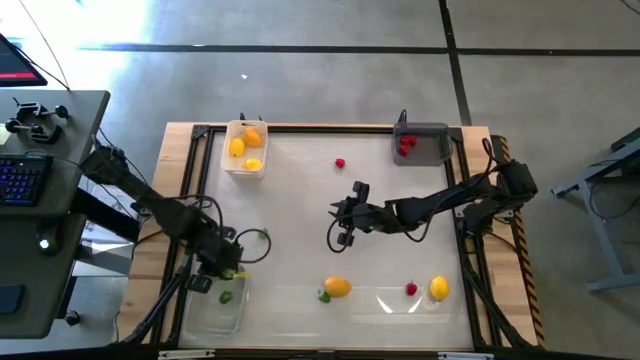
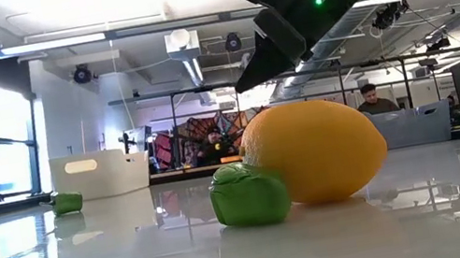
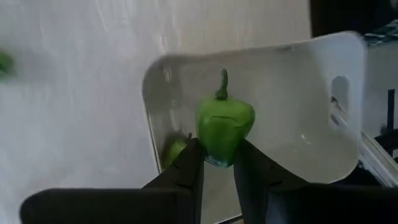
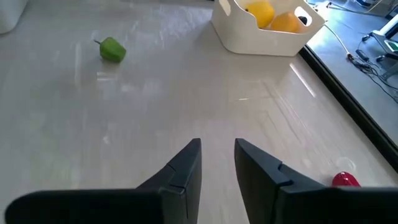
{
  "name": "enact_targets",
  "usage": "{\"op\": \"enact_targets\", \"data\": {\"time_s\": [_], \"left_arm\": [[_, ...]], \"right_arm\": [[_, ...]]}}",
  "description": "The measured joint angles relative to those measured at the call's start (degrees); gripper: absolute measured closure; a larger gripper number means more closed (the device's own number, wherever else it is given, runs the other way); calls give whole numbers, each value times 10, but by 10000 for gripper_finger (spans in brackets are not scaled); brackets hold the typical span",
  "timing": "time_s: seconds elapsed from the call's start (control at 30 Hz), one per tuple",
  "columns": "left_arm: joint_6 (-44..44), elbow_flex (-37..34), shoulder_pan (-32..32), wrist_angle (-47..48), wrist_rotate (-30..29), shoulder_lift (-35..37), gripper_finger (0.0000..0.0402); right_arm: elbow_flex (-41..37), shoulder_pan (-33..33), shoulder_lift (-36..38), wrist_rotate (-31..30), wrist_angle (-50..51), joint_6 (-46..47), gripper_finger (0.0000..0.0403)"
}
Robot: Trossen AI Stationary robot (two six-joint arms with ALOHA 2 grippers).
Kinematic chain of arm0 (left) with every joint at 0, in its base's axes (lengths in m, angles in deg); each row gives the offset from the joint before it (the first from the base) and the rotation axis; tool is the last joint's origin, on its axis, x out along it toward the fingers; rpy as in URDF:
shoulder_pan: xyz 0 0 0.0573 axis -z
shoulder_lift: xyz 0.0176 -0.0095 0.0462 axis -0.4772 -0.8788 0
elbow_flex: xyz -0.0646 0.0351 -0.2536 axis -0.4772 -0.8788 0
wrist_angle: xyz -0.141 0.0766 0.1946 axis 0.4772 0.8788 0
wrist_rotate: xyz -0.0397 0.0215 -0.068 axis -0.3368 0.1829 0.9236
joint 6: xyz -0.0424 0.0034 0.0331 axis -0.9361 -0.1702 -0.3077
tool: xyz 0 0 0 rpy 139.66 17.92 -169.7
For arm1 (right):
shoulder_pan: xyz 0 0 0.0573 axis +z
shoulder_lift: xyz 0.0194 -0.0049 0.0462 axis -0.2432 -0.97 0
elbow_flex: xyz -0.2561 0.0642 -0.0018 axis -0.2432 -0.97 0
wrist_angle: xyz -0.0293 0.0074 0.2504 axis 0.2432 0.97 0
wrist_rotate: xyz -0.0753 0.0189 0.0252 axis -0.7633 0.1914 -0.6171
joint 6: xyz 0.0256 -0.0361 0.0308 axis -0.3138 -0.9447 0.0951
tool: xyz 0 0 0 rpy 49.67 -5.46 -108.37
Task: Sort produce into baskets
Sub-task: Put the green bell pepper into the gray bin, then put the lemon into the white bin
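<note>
green pepper (image 3: 224, 127) clamped in my left gripper (image 3: 217, 163) over the clear tray (image 3: 311, 81), lower left; my right gripper (image 4: 217, 152) hangs mid-frame, fingers slightly apart, empty.

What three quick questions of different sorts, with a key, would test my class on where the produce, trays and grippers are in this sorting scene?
1. True or false: the left gripper holds a green pepper over the clear tray.
2. Which colour of produce lies in the dark grey tray? A yellow, B red, C green.
3. Fill in: the white tray holds yellow and ____ pieces.

Key:
1. True; its fingers pinch the pepper's lower part.
2. B; the red berries sit inside it.
3. Orange; the rounded pieces lie in the white tray. The right gripper hangs empty above the table middle.
</note>
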Motion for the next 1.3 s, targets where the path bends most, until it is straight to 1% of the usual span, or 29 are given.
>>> {"op": "enact_targets", "data": {"time_s": [0.13,0.2,0.3,0.43,0.6,0.67,0.73,0.8,0.87,0.9,0.97,1.03,1.1,1.17,1.23,1.3], "left_arm": [[-53,-25,12,0,-1,0,349],[-81,-39,10,-1,-3,0,343],[-105,-57,2,0,-2,0,324],[-130,-62,-14,-1,-2,0,285],[-118,-62,-24,-3,-2,0,237],[-100,-62,-24,-4,-2,0,227],[-71,-62,-25,-11,-3,0,226],[-24,-62,-33,-29,-24,1,237],[32,-62,-47,-51,-67,10,257],[62,-62,-59,-68,-80,15,271],[121,-64,-91,-114,-80,25,301],[178,-76,-125,-177,-70,37,333],[239,-99,-163,-241,-41,49,364],[286,-128,-205,-305,-11,52,389],[318,-152,-248,-368,16,51,397],[341,-174,-284,-431,44,47,393]], "right_arm": [[0,0,0,0,2,0,317],[0,0,0,0,5,0,317],[0,0,0,0,5,0,317],[0,0,0,0,5,0,317],[0,0,0,0,5,0,317],[0,0,0,0,9,0,317],[0,0,0,0,9,0,317],[0,0,0,0,9,-2,317],[0,1,0,0,8,-3,318],[0,0,0,0,8,-3,319],[0,0,0,0,6,-1,324],[0,1,0,0,3,-5,332],[-11,0,0,0,-10,-13,344],[-36,0,0,1,-45,-24,360],[-65,-1,0,1,-99,-35,380],[-95,-4,0,2,-158,-49,396]]}}
